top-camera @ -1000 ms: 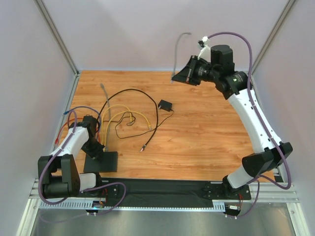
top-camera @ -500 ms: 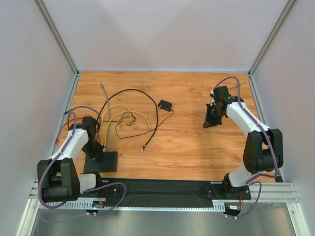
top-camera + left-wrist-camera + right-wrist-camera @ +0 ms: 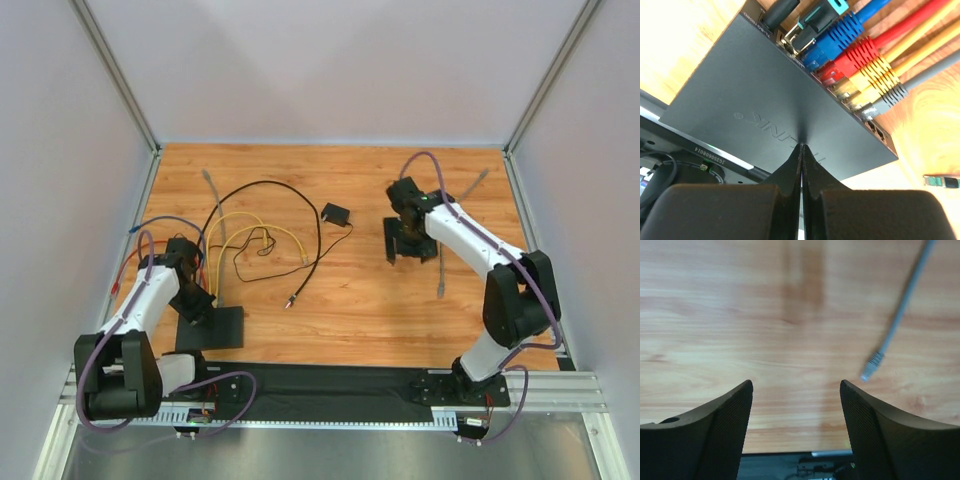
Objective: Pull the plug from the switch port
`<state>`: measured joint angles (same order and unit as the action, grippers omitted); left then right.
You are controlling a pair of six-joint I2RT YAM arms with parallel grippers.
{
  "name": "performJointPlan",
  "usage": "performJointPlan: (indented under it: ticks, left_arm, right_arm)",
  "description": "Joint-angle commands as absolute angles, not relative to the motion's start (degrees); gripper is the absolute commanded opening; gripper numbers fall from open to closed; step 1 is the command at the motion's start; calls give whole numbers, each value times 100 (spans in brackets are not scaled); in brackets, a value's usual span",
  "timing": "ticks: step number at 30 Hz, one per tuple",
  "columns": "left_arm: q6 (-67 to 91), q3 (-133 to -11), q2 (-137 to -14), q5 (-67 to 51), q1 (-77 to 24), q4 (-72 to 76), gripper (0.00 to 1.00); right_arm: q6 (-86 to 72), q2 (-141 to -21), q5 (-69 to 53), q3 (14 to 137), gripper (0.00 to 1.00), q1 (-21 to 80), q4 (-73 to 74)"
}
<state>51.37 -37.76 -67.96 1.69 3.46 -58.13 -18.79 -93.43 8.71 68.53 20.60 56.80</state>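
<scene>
The switch port (image 3: 222,328) is a flat black box at the near left of the wooden table. My left gripper (image 3: 193,305) is shut, its tips (image 3: 801,146) pressing on the box's top (image 3: 755,95). Black, teal, blue, red, yellow and grey plugs (image 3: 850,65) sit in its row of sockets. My right gripper (image 3: 405,242) hovers open over bare wood at centre right, empty (image 3: 796,385). A loose grey cable (image 3: 441,272) lies beside it, its plug (image 3: 871,366) free on the wood, just right of the right finger.
A small black adapter block (image 3: 335,213) with a thin black cord lies mid-table. Yellow cables (image 3: 245,235) and a black cord loop spread between it and the switch. Grey walls close in the table on three sides. A black mat (image 3: 330,385) runs along the front.
My right arm has come down from high at the back to the table's centre right and opened. The grey cable it carried now lies loose on the wood. The left arm has stayed put.
</scene>
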Motion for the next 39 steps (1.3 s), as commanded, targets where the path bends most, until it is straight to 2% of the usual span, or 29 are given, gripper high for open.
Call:
performJointPlan:
  ticks: [1,7,11,14,24,28,29,39]
  left_arm:
    - [5299,-3770,-6461,202,343,-5958,0]
    - [5554,-3893,-6083,631,334,-6337,0]
    - [5572,-4060,-6213,870,378,-6275,0]
    - [5459,-4140,-6521,827,492,-6127,0]
    - [5107,-3832,-6688,431,800,-5547,0]
    - [5001,-3797,-6776,325,905,-5502,0]
    - [4992,-3797,-6802,316,923,-5502,0]
    - [5001,-3709,-6733,255,932,-5511,0]
  right_arm:
    - [-1969,-9526,854,8137,72,3221,5494]
    - [-1950,-10572,-859,9331,70,4612,4282]
    - [-2336,-11371,-2142,9990,53,4992,3333]
    - [-2557,-12022,-2871,10492,51,5168,2999]
    - [-4031,-13736,-4148,11338,39,5247,1724]
    - [-4543,-14062,-4412,11382,26,5265,1248]
    - [-4570,-14115,-4447,11408,15,5265,1257]
    - [-4702,-14607,-4579,11540,14,5423,1397]
